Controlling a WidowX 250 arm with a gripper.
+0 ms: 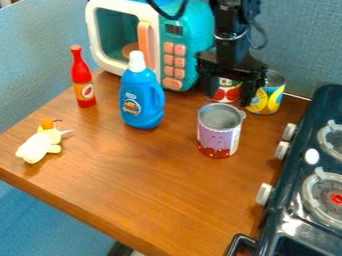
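Three cans [219, 137] near end effector [230, 99]

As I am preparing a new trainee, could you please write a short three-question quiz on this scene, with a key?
1. Multiple choice: Which of these is nearest to the end effector?
A) the red bottle
B) the can with red fruit on its label
C) the cream-coloured toy

2. True or false: The purple can stands upright, between the blue bottle and the stove.

3. Fill in the blank: The cap on the blue bottle is ______ in colour.

Key: 1. B; 2. true; 3. white.
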